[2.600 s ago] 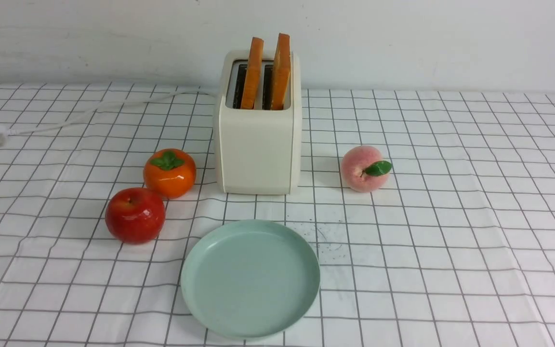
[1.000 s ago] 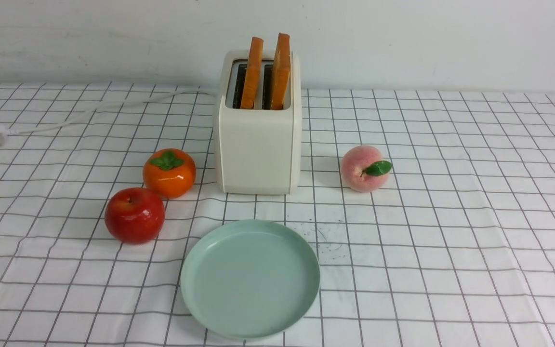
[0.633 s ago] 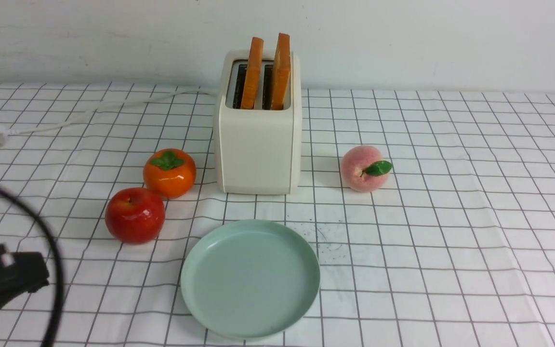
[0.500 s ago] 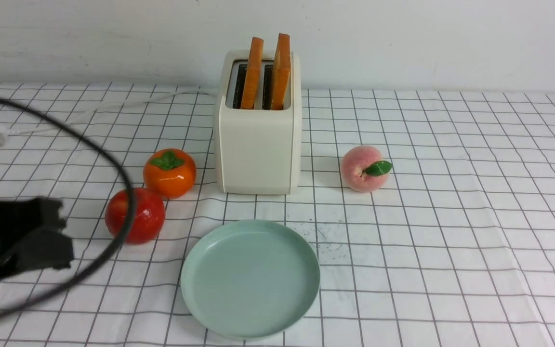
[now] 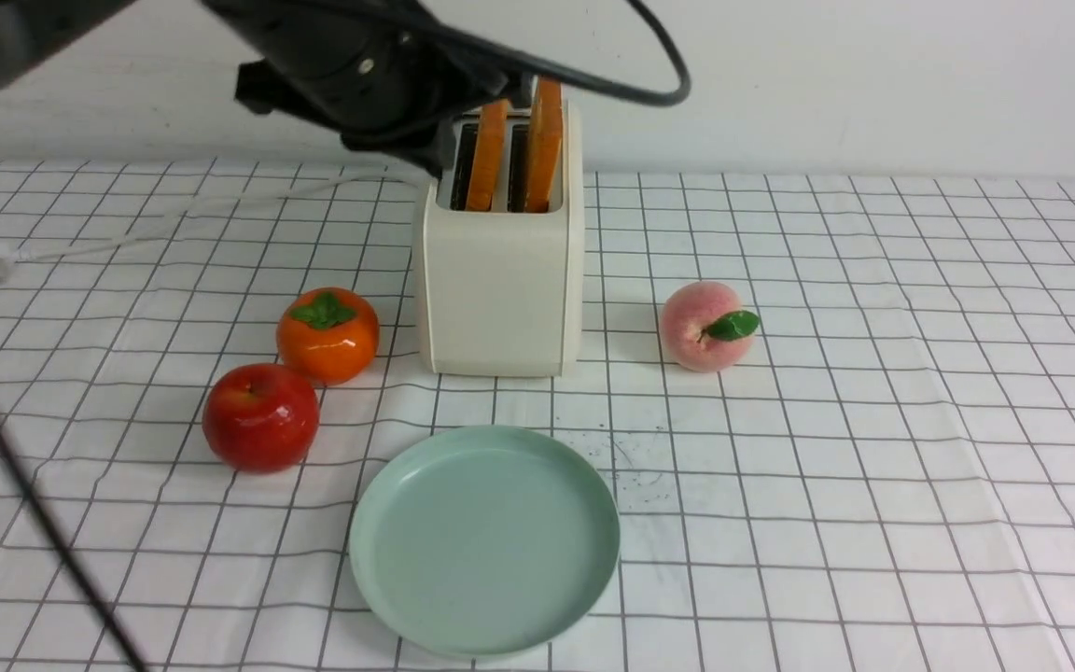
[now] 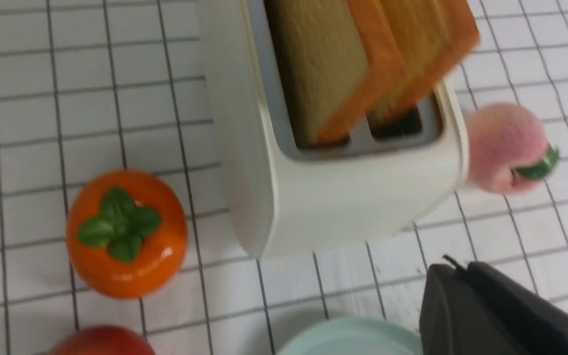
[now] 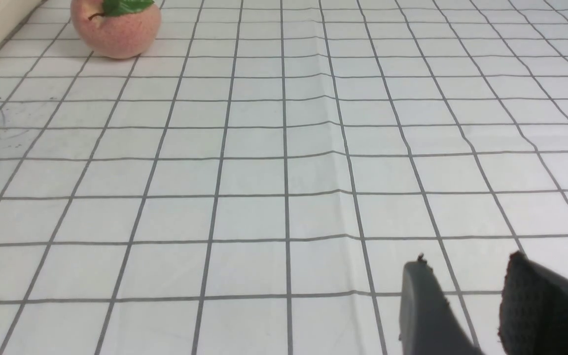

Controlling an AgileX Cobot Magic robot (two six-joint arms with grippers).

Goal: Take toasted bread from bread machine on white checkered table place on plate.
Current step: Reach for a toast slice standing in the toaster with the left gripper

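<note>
Since both slices of the toasted bread [image 5: 545, 140] stand on edge in the slots of the bread machine [image 5: 500, 289], at the upper centre of the front view, with thin orange crusts toward the camera and broad faces turned left and right, whatever takes one must pinch it across its thickness from above and draw it straight up. From where I stand the left arm [image 5: 360, 65] is plainly the nearer. Its dark bulk fills the upper left of that frame and ends just beside the top left corner of the bread machine, close to the left-hand slice [image 5: 487, 154] but, as far as I can judge, not yet over it. The left gripper [image 6: 454, 281] shows in its wrist camera only as one dark mass, so I cannot tell whether its jaws are apart or together; with both slices in their slots, it holds no bread. The right gripper [image 7: 466, 268] sits low over the white checkered table [image 5: 873, 467], jaws a little apart with nothing between them. The peach [image 7: 115, 22] is well off from it, and this arm does not show in the front view. The plate [image 5: 486, 541] lies bare at lower centre, in front of the bread machine.
</note>
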